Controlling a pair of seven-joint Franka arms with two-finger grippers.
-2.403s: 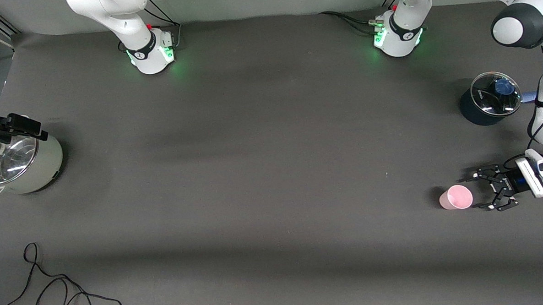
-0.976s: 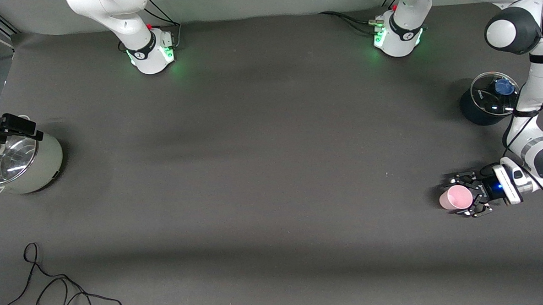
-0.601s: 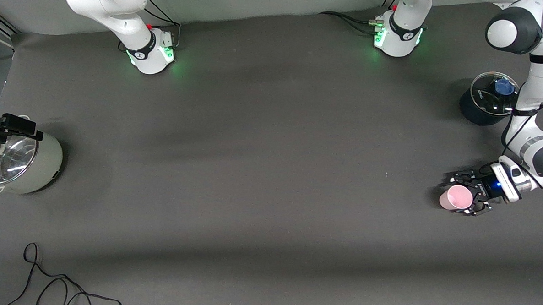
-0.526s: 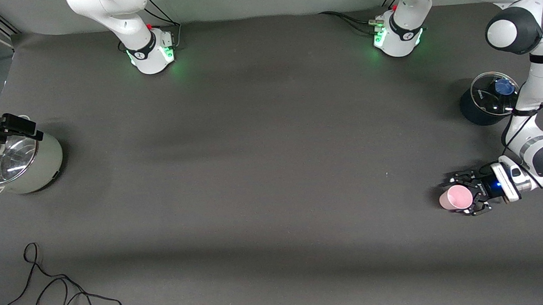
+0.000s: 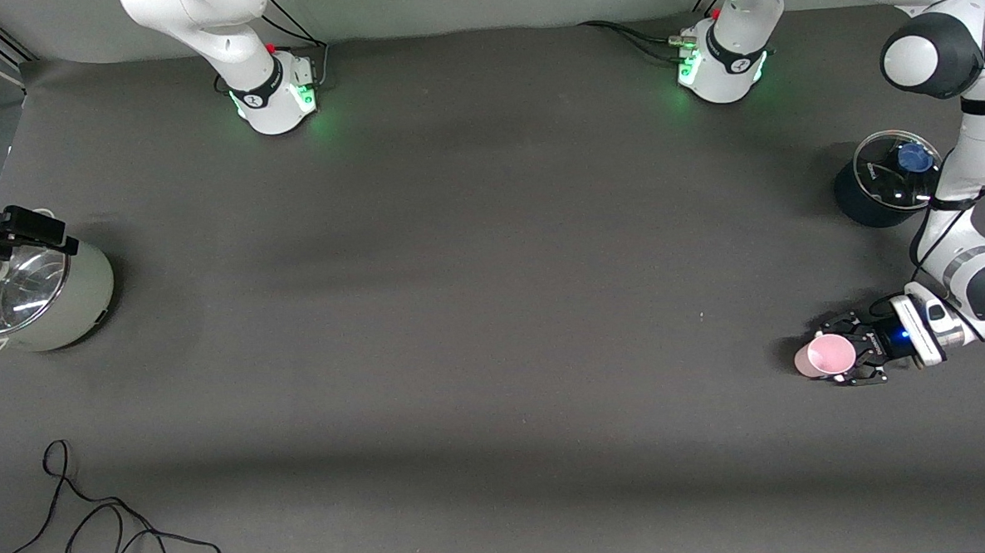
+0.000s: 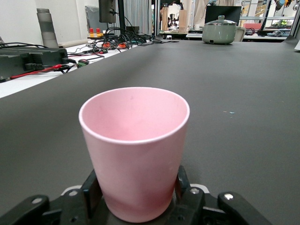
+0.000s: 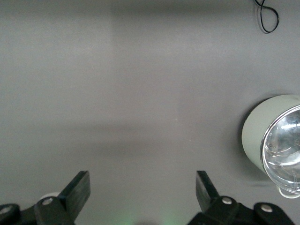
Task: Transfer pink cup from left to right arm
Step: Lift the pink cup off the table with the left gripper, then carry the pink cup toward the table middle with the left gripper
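Left pincer (image 5: 847, 356) down at table (image 5: 494, 310) level near the left arm's end, fingers (image 6: 91, 187) clamped on the lower body of the pink cup (image 5: 825, 356), one on each flank. Cup upright in the left wrist view (image 6: 135, 150), mouth up, empty, base hidden between the linkage. From these views cannot tell whether the base rests on the table or is just clear of it.

Right pincer (image 7: 143, 187) high over the table at the right arm's end, beside the pale green pot (image 5: 40, 292) with its glass lid; fingers spread wide, nothing between them. Right arm waiting.

Handling, judged: thin plastic tumbler, empty, so very light; stiff enough to keep shape but wall probably flexes under hard squeeze. Smooth and tapered, narrower toward the base, so a loose grip could let it slide or tip. Not fragile; a drop would mean a rolling cup, not a broken one.

Where to hold: present grip low on the body, leaving the upper wall and rim (image 6: 133, 115) free above the left pincer. For the hand-over, upper half just under the rim looks the best spot for the right pincer, across the wall at right angles to the left fingers. Wider diameter there, so wide opening needed. Moderate squeeze only.

Dark lidded pot (image 5: 883, 180) well apart from the left pincer, near its own arm; loose black cable (image 5: 96, 526) far off at the right arm's end.
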